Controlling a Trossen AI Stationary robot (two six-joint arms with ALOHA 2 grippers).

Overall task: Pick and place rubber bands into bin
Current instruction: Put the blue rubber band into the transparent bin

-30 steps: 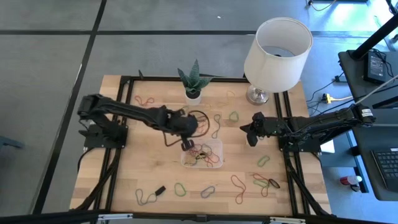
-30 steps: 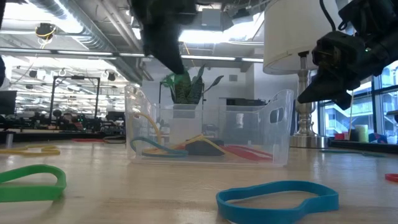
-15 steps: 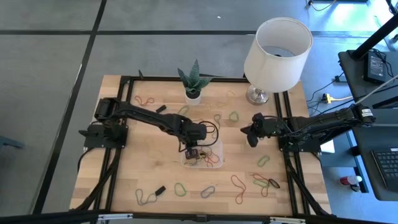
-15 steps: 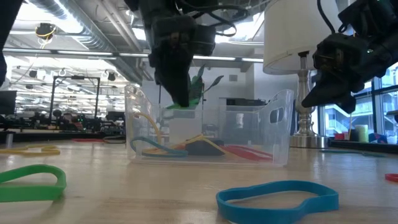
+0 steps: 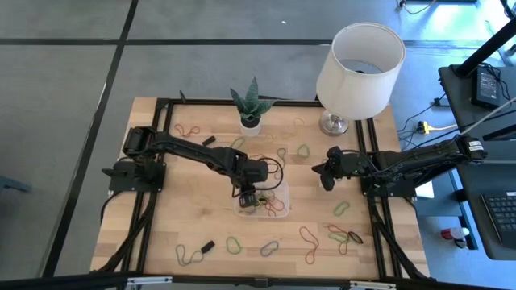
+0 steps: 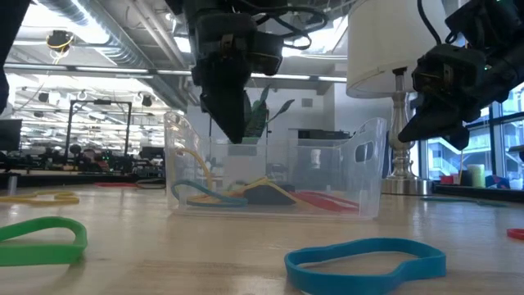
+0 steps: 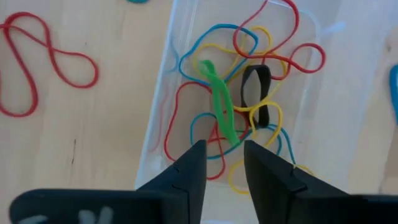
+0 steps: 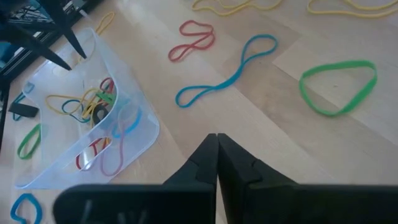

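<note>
The table (image 5: 161, 234) was spread wide under both arms, the lamp (image 5: 359, 60) and the potted plant (image 5: 249, 105) parked along its far edge. Out on the right, the right gripper (image 5: 325, 180) hung idle above the wood, well clear of the bin, fingers pressed shut on nothing, just as it had a second before.

All the action was at the centre. The bin (image 5: 278, 208) sat mid-table with a tangle of rubber bands (image 7: 249, 93) already in it. The left gripper (image 5: 250, 197) had swung in from the bin's edge and stood right over it, nose down. And there it went: the fingers (image 7: 186, 174), pinched tight a moment earlier, had parted to a narrow gap, and the green band (image 7: 221, 106) lay stretched across the heap inside the bin, its end just off the fingertips. By my reading that was another one delivered.

Plenty remained, though. Loose bands (image 5: 268, 247) still dotted the near side of the table.
</note>
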